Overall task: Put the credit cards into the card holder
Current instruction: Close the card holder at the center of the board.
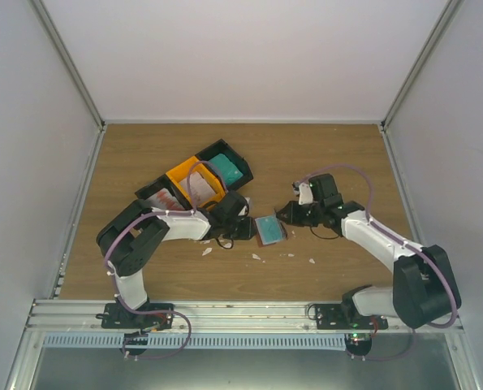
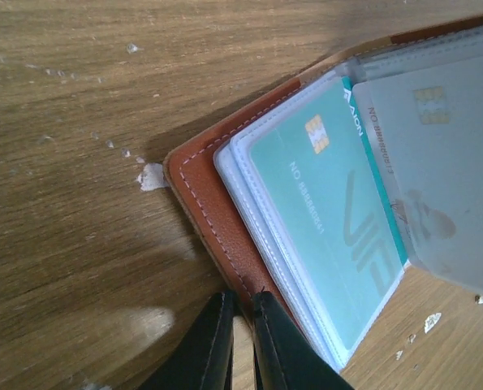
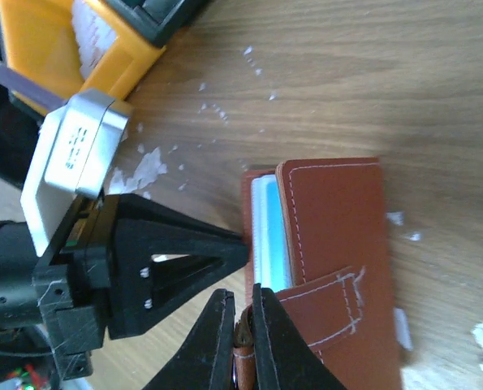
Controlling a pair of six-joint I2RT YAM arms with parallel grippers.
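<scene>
The wallet is open over the middle of the counter, between the arms. The left fingers are narrow, nipping its brown edge; the right fingers are clamped on its strap side. A teal card sits sleeved, a grey card overlapping it.

Left wrist view, centre: teal plastic card in brown leather-look card holder reads "NO" plus digits, mostly eights; edge lettering unclear. Upper right: whitish-grey plastic card, similar number, blurred.
</scene>
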